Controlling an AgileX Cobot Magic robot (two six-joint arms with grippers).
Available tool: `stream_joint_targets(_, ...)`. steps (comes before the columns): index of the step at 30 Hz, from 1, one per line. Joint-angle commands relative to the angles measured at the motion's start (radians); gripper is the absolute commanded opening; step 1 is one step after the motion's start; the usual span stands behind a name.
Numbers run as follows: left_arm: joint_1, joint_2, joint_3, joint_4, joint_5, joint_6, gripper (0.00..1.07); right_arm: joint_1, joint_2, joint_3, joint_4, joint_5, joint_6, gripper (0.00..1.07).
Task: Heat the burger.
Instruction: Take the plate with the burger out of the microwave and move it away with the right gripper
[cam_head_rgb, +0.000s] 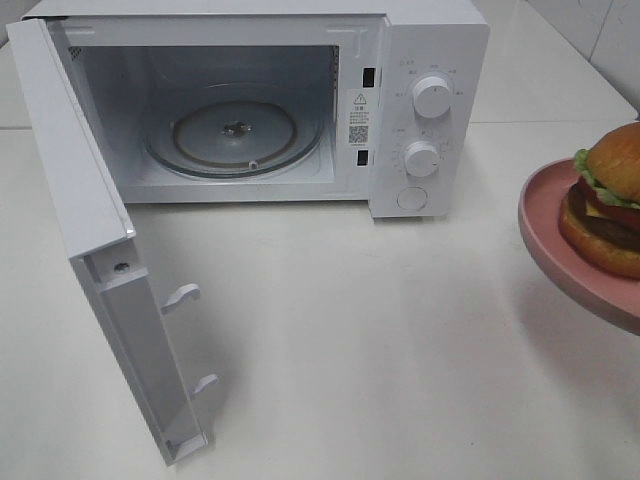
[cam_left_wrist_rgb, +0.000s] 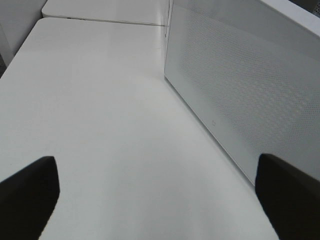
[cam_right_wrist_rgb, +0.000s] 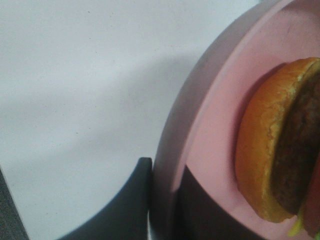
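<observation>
The burger has a golden bun, green lettuce and dark filling, and it sits on a round pink plate. The plate hangs tilted above the table at the far right of the high view. In the right wrist view my right gripper is shut on the plate's rim, one finger on each side, with the burger close by. The white microwave stands open with a bare glass turntable inside. My left gripper is open and holds nothing, low over the table beside the door's outer face. Neither arm shows in the high view.
The microwave door swings out to the front left, with latch hooks sticking out. Two knobs and a round button sit on the control panel. White tabletop stretches between the door and the plate.
</observation>
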Motion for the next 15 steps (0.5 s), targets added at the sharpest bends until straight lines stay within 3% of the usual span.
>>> stream_joint_targets(1, 0.004, -0.016, 0.003, -0.003, -0.005, 0.0, 1.0, -0.004, -0.003, -0.01, -0.095, 0.003, 0.085, 0.0)
stream_joint_targets(15, 0.004, -0.016, 0.003, -0.003, -0.005, 0.0, 1.0, -0.004, 0.146, -0.01, -0.235, 0.06, 0.544, 0.0)
